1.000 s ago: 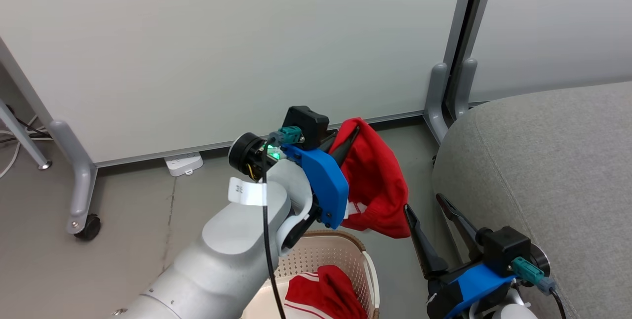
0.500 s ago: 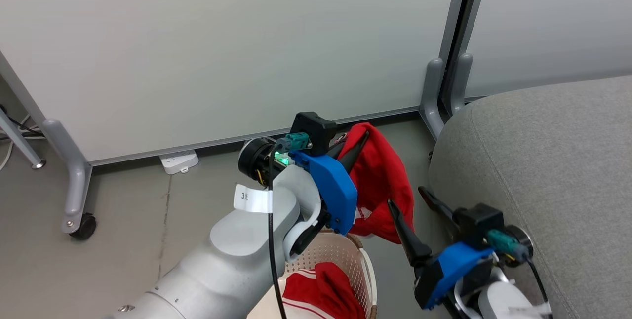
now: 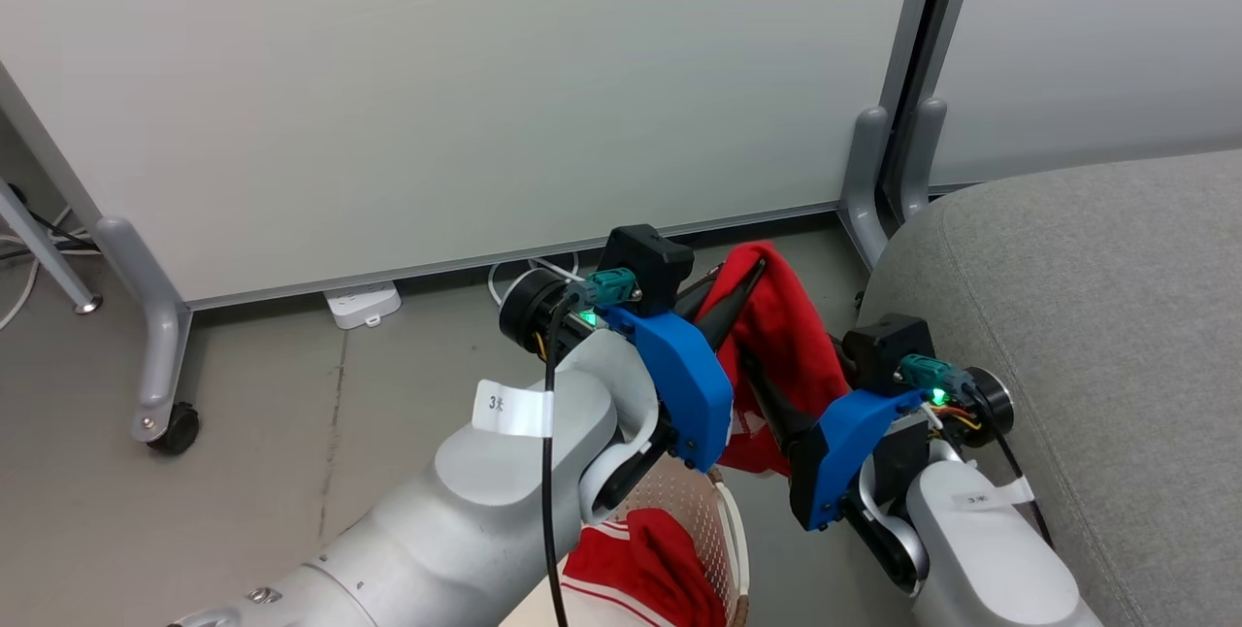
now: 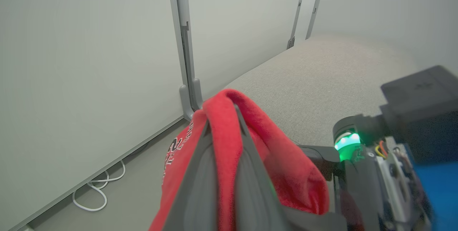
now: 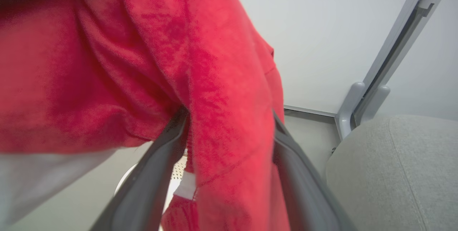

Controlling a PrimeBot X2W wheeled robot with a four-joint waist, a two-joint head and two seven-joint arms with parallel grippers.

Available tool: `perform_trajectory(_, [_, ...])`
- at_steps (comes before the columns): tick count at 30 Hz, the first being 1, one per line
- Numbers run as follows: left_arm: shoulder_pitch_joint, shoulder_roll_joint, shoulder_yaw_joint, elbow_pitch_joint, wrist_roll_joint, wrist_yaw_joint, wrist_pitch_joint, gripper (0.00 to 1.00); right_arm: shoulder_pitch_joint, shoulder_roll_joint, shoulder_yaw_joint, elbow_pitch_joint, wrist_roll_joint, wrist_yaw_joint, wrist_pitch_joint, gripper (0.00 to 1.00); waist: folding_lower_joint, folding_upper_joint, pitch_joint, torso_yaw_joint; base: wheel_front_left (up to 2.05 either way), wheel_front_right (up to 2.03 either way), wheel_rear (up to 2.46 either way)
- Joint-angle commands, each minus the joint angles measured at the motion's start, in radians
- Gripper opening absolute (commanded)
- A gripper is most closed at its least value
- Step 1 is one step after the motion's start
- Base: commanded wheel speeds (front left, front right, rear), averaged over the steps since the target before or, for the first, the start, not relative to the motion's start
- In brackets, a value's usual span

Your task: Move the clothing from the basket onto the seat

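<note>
Left gripper (image 3: pixel 752 273): clamped on red garment (image 3: pixel 796 346), held above basket (image 3: pixel 730 530), beside seat (image 3: pixel 1087 316). Right gripper (image 5: pixel 229 114): jaws spread wide, straddling hanging fold. Risk: thin pinch slips, or trailing hem snags basket rim in transfer. Left wrist view shows white lettering (image 4: pixel 175 148); head view shows second garment (image 3: pixel 640 559) inside basket.

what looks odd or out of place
Nothing damaged or spilled. A red garment hangs from the shut left gripper, short of the seat, the open right gripper straddling it; a second garment lies in the basket.
</note>
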Motion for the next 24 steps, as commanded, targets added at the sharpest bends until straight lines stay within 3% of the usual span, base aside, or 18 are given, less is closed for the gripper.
perform_trajectory(1, [-0.02,0.0,-0.007,-0.004,-0.008,0.006,-0.011,0.0,-0.022,-0.003,0.018,0.017,0.012,0.0,-0.006,0.31,0.0,-0.0001,-0.001,0.002,0.0,0.0,0.0])
perform_trajectory(2, [-0.02,0.0,-0.009,-0.004,-0.013,0.007,-0.015,0.0,-0.03,-0.003,0.033,0.021,0.018,0.0,-0.013,0.0,0.0,-0.0001,-0.001,0.001,0.0,0.0,0.0])
perform_trajectory(24, [-0.028,0.0,-0.053,0.049,-0.083,0.009,-0.051,0.0,-0.064,-0.003,0.083,0.095,0.078,0.0,-0.083,0.0,0.0,-0.0001,-0.015,-0.027,0.0,0.0,0.0])
